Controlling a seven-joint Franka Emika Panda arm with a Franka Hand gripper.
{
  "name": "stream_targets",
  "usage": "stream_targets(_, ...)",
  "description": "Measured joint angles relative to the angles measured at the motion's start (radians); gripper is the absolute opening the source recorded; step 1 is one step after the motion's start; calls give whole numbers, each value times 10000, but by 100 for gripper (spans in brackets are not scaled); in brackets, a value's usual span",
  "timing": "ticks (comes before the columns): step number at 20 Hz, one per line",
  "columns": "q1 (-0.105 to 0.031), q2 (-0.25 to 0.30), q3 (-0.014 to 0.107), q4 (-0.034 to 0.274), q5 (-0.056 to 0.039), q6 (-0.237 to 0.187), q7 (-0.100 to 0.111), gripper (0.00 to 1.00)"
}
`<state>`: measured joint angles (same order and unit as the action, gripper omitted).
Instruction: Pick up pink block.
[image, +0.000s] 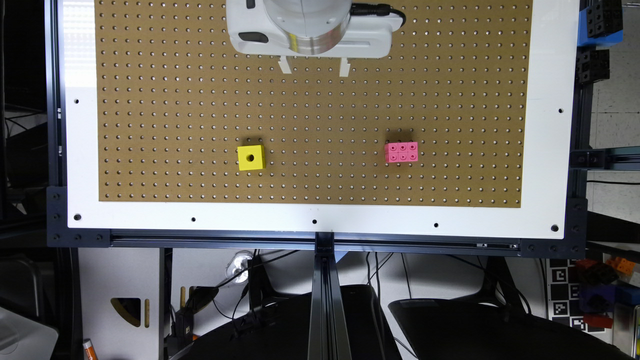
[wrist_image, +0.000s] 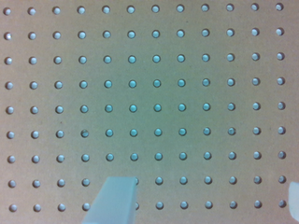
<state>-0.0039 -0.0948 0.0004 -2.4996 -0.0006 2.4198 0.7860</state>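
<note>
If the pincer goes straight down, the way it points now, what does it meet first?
Most likely only the bare pegboard. The open pincer looks down on rows of holes, with no object between its fingers. The pink block and the yellow cube lie well away from it.

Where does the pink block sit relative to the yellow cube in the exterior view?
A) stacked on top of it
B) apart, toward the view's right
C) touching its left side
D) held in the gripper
B: the pink block lies on the pegboard, well apart from the yellow cube, toward the view's right.
</note>
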Motion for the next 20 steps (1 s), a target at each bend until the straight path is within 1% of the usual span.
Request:
stream_targets(6, -1, 0, 7, -17, 0, -3, 0, 100)
stream_targets(8, 5, 0, 69, 9, 0, -2, 26, 100)
stream_targets(9, 17, 1, 131, 48, 1, -1, 70, 100)
stream_targets(11, 63, 27, 330, 181, 1, -1, 264, 100)
stream_targets(13, 76, 153, 543, 397, 1, 0, 460, 100)
stream_targets(14, 76, 289, 652, 564, 1, 0, 566, 100)
stream_targets(15, 77, 469, 737, 753, 1, 1, 640, 100)
stream_targets(18, 76, 1036, 930, 1334, 1, 2, 808, 100)
stream_targets(19, 78, 1237, 1008, 1539, 1, 2, 880, 100)
stream_targets(20, 79, 1465, 1115, 1768, 1, 1, 980, 100)
